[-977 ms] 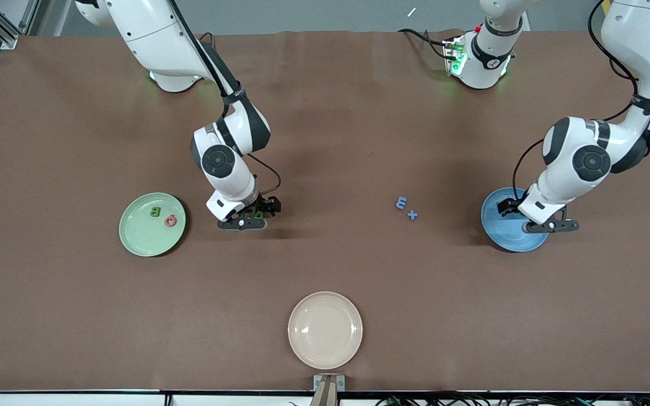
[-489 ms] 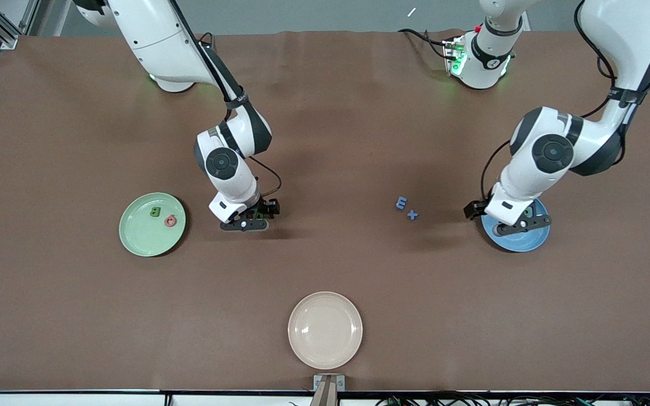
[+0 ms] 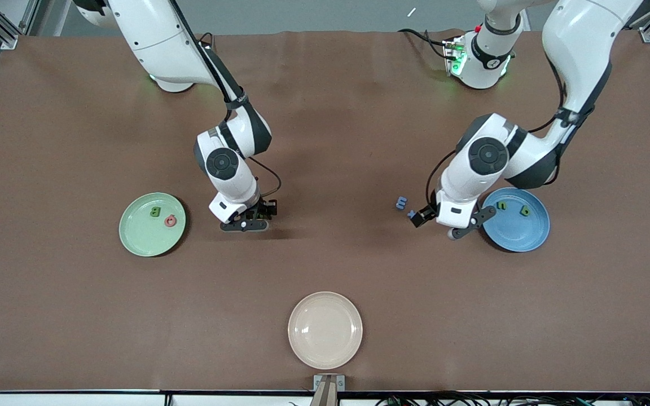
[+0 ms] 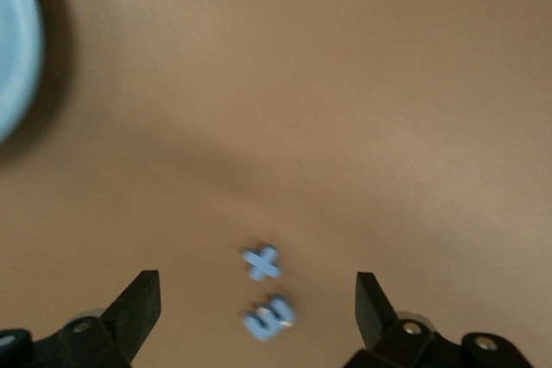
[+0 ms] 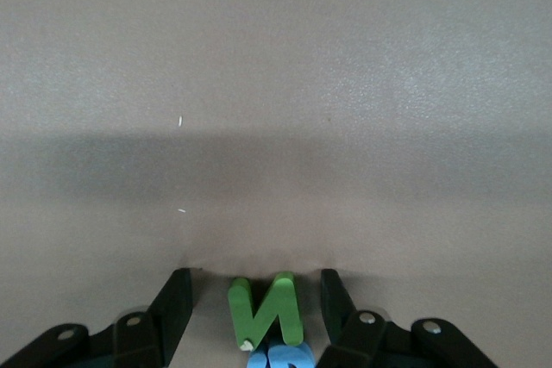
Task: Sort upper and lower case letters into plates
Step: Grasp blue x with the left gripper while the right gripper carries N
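Cream plate (image 3: 325, 330): nearest the camera, bare.
Left gripper (image 4: 257, 308): spread over blue x (image 4: 261, 262).
Right gripper (image 5: 255, 308): flanking green N (image 5: 266, 309), grip unclear.

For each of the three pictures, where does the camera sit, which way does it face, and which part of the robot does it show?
Front view: high across the table, facing both arms; shows the green plate, blue plate and cream plate.
Left wrist view: on the left arm, looking down; left gripper open over two blue pieces.
Right wrist view: on the right arm; right gripper around a green N.
Shared: front and left wrist views both show the blue pieces and blue plate.
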{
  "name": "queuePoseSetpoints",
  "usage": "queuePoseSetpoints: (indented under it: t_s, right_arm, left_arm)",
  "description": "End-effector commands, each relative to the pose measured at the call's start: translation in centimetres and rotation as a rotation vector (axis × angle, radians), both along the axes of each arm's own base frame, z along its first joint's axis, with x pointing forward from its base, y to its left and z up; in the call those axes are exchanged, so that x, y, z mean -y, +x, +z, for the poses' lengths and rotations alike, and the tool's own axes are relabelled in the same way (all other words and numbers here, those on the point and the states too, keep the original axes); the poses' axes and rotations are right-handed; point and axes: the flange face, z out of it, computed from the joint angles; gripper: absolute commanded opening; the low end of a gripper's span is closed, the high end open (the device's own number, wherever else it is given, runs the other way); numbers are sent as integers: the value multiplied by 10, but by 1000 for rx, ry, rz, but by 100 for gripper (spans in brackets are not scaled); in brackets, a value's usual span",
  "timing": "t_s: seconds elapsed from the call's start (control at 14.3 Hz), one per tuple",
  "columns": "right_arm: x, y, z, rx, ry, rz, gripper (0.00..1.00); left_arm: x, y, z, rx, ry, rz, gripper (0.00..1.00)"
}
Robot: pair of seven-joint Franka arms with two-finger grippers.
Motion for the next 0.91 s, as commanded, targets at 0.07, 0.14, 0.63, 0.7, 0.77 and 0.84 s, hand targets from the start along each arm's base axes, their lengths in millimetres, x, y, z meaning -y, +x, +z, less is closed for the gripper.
queuePoseSetpoints:
  t_s: [0.07,0.14,0.63,0.7,0.77,0.84]
  right_arm:
    - [2,-9,-7,-13,-16,12,64]
    - [1,-10,-7,-15,-17,17,54]
    - [7,-3,-2,-7,-12,11,0]
    - [10,-1,3,-6,-10,12,0]
    - [14,3,9,-19,-14,5,0]
    - [20,11,19,-33,-17,-3,0]
  left_arm:
    - [26,3,-25,-40,-3,84,100]
    - [28,1,-32,-38,15,94,99]
    - [26,-15,-68,-48,60,92,98]
    - [25,-20,-72,-52,55,91,98]
    - [22,-21,-74,-50,49,93,98]
    - [23,-23,-76,-44,37,92,97]
